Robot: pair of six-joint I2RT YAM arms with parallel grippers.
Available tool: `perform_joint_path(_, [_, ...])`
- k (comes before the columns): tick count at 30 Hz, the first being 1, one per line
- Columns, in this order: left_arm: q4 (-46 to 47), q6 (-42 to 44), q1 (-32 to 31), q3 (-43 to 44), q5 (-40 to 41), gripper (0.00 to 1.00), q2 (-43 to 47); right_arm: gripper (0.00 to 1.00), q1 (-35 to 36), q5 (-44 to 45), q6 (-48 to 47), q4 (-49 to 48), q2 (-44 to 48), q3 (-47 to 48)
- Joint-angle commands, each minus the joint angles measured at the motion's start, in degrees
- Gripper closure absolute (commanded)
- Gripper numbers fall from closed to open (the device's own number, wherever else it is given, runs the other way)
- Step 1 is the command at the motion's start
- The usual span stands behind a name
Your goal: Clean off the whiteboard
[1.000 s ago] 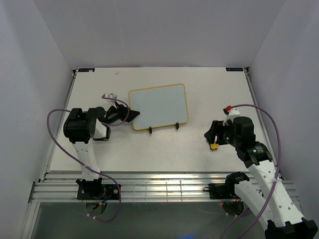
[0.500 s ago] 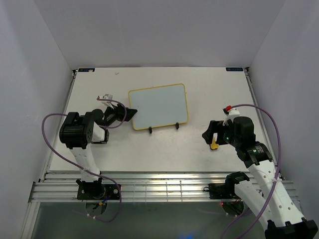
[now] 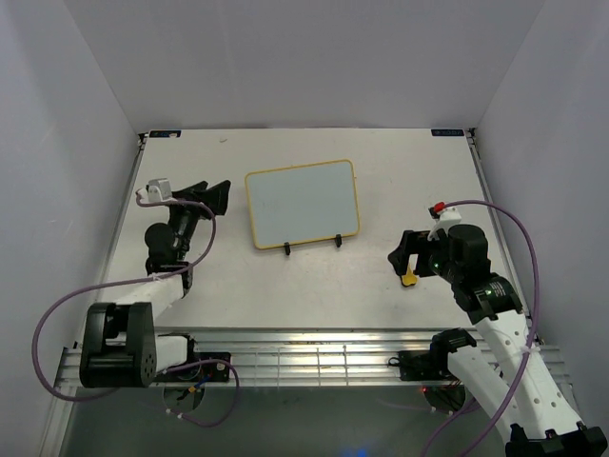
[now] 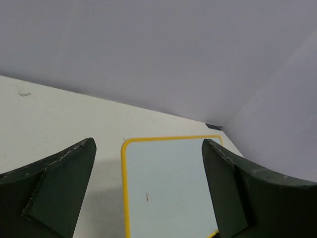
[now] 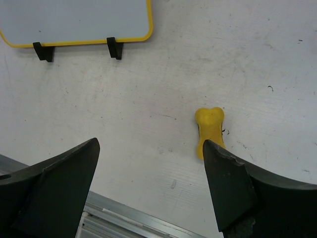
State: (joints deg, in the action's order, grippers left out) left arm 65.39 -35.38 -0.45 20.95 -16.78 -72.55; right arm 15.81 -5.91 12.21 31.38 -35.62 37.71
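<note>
The whiteboard [image 3: 303, 203], white with a thin yellow frame, leans on a black stand mid-table. In the left wrist view the whiteboard [image 4: 168, 188] is nearly blank, with one tiny dark mark on it. My left gripper [image 3: 211, 197] hangs open just left of the board, apart from it, and the left gripper [image 4: 147, 144] holds nothing. A yellow bone-shaped eraser [image 3: 409, 279] lies loose on the table at the right. My right gripper [image 3: 404, 259] hovers open above it. In the right wrist view the eraser [image 5: 209, 130] lies by the right finger of the empty right gripper [image 5: 150, 143].
The stand's two black feet [image 5: 42, 51] stick out under the board's near edge [image 5: 74, 43]. An aluminium rail [image 3: 304, 357] runs along the table's near edge by the arm bases. White walls enclose the table on three sides.
The left arm has folded back and its gripper has drawn away from the board's left edge, jaws wider. The right jaws have spread, and the eraser lies on the table.
</note>
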Motion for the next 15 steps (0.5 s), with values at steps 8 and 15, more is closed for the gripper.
perform_joint_path(8, [-63.9,-0.9,0.3,21.1,9.2,0.02,20.9,0.10,-0.1,1.9,0.0,-2.0,0.0,2.5])
perform_joint_path(15, [-93.6,11.3,0.3,34.6,10.9,0.02,27.5,0.10,-0.1,5.7,0.1,1.6,2.3,6.3])
